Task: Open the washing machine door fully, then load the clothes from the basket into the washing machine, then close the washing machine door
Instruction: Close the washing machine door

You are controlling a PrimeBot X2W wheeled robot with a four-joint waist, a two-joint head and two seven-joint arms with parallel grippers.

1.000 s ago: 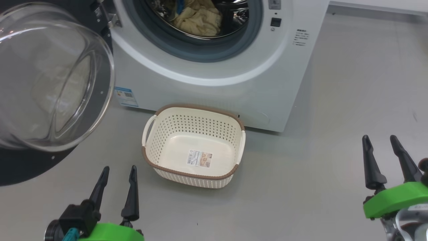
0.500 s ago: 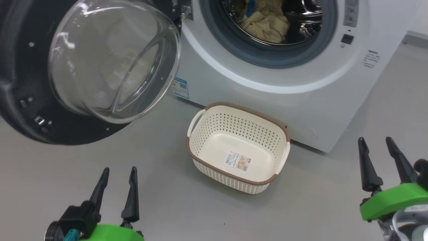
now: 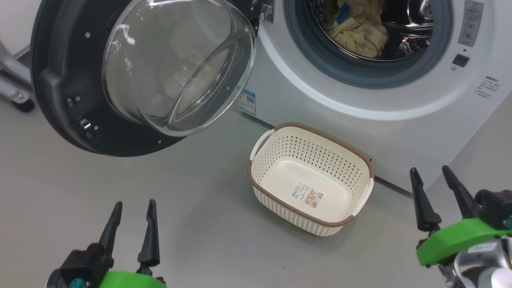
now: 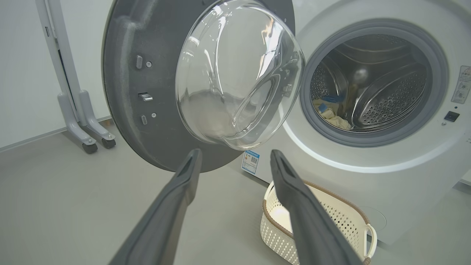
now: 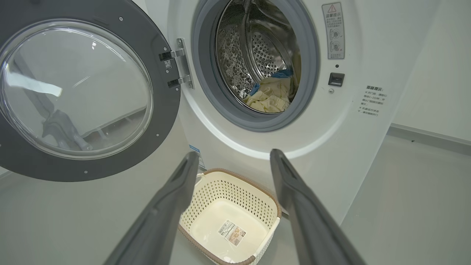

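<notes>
The white washing machine (image 3: 360,104) stands ahead with its door (image 3: 64,80) swung wide open to the left, the glass bowl facing me. Cream-yellow clothes (image 3: 360,34) with blue bits lie inside the steel drum (image 5: 257,48). On the floor before the machine sits the cream basket (image 3: 312,180), holding nothing but its label sticker. My left gripper (image 3: 134,206) hovers open at the lower left, well short of the door. At the lower right my right gripper (image 3: 430,172) is open too, just right of the basket. Nothing sits between either pair of fingers.
Grey floor (image 3: 180,224) spreads around the basket. A white wheeled stand (image 4: 77,110) is left of the door by the wall. A small blue label (image 3: 246,102) marks the machine's lower front.
The head camera has turned left, so the whole scene shifted right and more of the door came into view. Both grippers stay open and held low.
</notes>
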